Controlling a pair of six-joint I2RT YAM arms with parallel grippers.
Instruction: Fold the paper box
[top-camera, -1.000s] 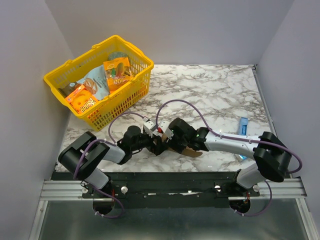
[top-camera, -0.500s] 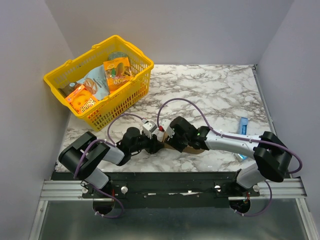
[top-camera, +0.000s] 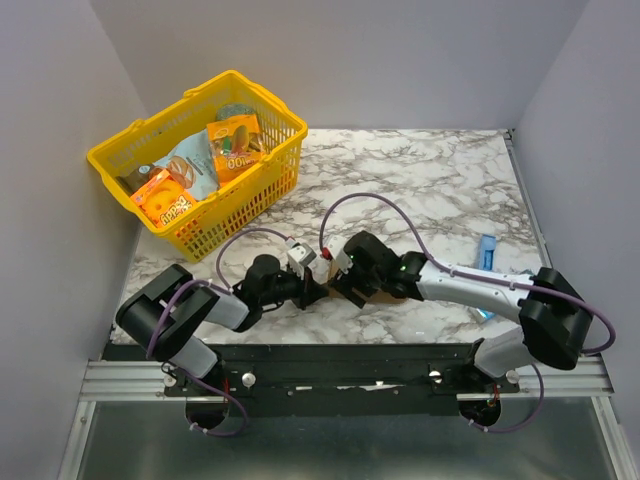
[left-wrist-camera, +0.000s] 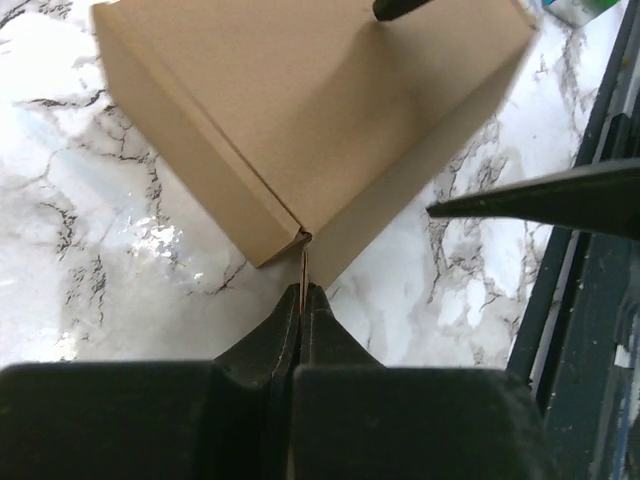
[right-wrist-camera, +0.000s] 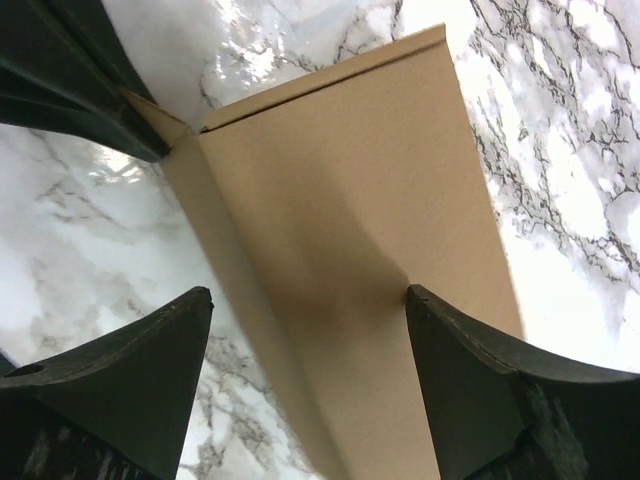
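The paper box (left-wrist-camera: 320, 110) is plain brown cardboard lying on the marble table, near the front middle. My left gripper (left-wrist-camera: 303, 292) is shut on a thin flap edge at the box's near corner. My right gripper (right-wrist-camera: 305, 300) stands open over the box's top face, one finger (right-wrist-camera: 440, 340) touching the cardboard and the other above the marble beside it. In the top view both grippers, left (top-camera: 322, 287) and right (top-camera: 345, 283), meet tip to tip and hide most of the paper box (top-camera: 378, 297).
A yellow basket (top-camera: 240, 205) with printed snack packs stands at the back left. A small blue packet (top-camera: 487, 250) lies near the right wall. The black rail (left-wrist-camera: 590, 300) along the table's front edge runs just beside the box.
My left gripper has closed from wide open onto the box's flap edge. My right gripper has opened wider and shifted slightly over the box.
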